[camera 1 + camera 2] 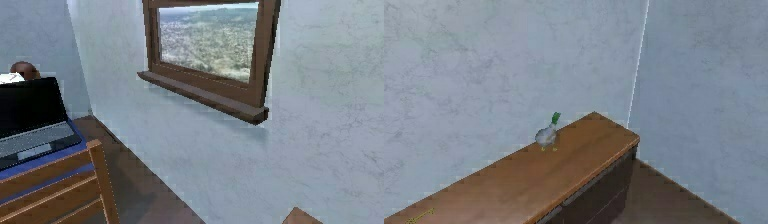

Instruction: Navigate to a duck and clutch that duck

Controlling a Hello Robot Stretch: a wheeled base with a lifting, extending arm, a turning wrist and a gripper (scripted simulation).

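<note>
small grey blob (pixel 547 135), green tip (shape unclear) | on wooden desktop (pixel 524 180)

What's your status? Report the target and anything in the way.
Arm side view: small grey thing, green tip, on desk near wall; cannot confirm duck. Forward view: window ahead, laptop at left.

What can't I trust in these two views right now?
Arm side view: small grey blob with a green tip on the wooden tabletop, too small to call a duck.
Arm side view: yellowish mark at the bottom edge, cut off.
Forward view: brown-and-white thing behind the laptop, mostly hidden by its lid.
Forward view: brown corner at the bottom edge, cut off.
</note>
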